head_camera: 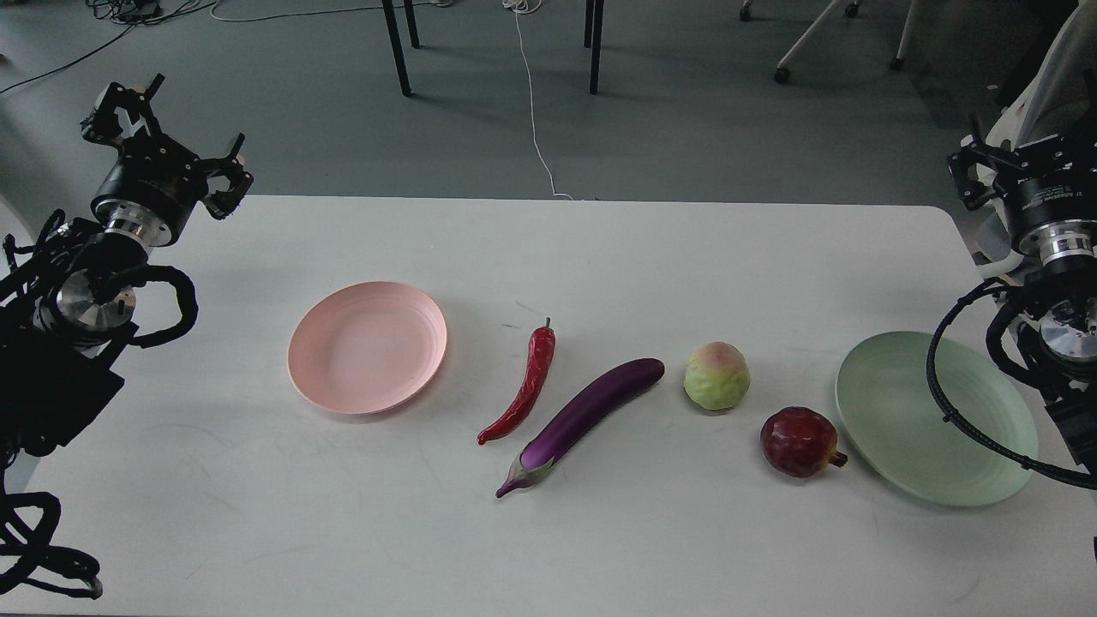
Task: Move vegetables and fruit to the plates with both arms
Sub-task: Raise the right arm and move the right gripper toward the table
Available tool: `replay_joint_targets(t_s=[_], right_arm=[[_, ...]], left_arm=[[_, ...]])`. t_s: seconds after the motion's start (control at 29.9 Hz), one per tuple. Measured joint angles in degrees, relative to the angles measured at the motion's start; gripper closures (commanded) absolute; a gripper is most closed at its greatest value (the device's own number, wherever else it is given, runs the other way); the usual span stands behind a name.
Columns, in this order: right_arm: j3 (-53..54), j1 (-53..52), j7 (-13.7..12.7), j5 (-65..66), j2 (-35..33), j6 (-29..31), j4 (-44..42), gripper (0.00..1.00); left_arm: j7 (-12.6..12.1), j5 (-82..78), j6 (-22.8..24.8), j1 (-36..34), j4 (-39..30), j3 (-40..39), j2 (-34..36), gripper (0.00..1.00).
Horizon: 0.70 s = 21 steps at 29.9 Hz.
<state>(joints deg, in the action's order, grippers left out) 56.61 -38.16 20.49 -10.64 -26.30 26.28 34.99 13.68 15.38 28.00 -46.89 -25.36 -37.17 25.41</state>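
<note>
On the white table (600, 257) a pink plate (367, 347) lies left of centre and a mint green plate (908, 428) lies at the right; both hold nothing. Between them, from left to right, lie a red chili pepper (524, 386), a purple eggplant (583, 420), a round pale green fruit (716, 375) and a dark red pomegranate (799, 441). My left gripper (171, 128) hovers over the far left corner, its fingers spread open and holding nothing. My right gripper (1024, 150) is raised past the table's far right edge; it is dark and partly cut off, with one finger (967, 171) showing.
The right arm's black cable (951, 411) loops over the green plate's right side. Chair and table legs (398, 47) and a white cord (533, 111) are on the floor beyond the far edge.
</note>
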Motion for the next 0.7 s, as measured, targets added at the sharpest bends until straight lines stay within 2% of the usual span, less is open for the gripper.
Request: replay_joint_targets(t_s=[0.33,0.43,0.7], right_arm=[[-2.9,0.3,-0.1,0.7,-2.0,0.1,2.9,0.01],[-8.0,-1.5,-0.1,1.0,-6.3,-0.1,5.5,0.01],[-26.3,-15.2,-0.3,8.8,-17.2,-1.9,13.7,0.01]], left_arm=[[0.3,0.0,0.0,0.2,-0.2,0.0,-0.1,0.02],[0.3,0.1,0.0,0.1,-0.2,-0.1,-0.5,0.02],[0.5,0.2,0.0,-0.2,-0.2,-0.5,-1.1,0.02]])
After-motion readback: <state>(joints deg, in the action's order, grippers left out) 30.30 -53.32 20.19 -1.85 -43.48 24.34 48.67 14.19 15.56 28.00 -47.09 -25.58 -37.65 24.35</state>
